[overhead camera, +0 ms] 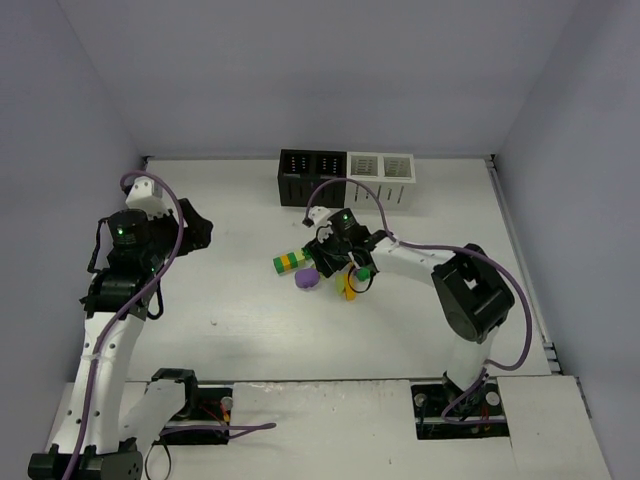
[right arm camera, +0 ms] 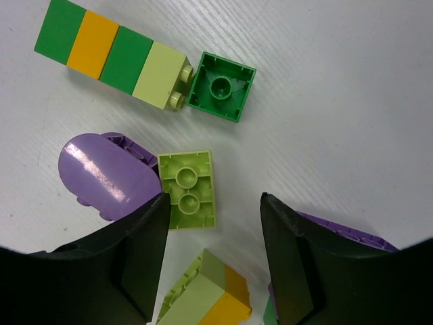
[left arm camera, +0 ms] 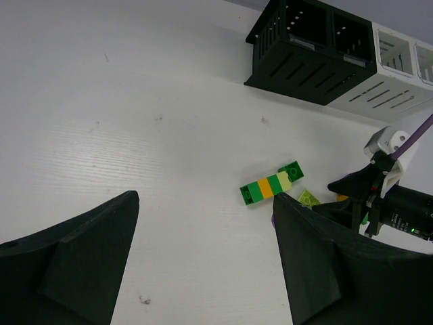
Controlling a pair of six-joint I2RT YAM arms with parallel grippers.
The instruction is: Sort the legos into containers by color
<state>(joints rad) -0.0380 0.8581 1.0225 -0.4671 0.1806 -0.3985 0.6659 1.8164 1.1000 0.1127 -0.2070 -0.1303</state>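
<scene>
Where legos (overhead camera: pixel 290 262) lie, white table (overhead camera: pixel 230 210) meets lilac walls (overhead camera: pixel 320 70).

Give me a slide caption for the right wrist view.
Open right gripper above a lime green brick, beside a purple piece and a striped brick bar.

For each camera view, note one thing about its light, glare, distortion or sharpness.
Top external: soft, even light, with only faint shadows on the table. Left wrist: the left fingers are near-featureless black, and the containers look tilted. Right wrist: white glare streaks the purple brick; the lime brick is sharp.
</scene>
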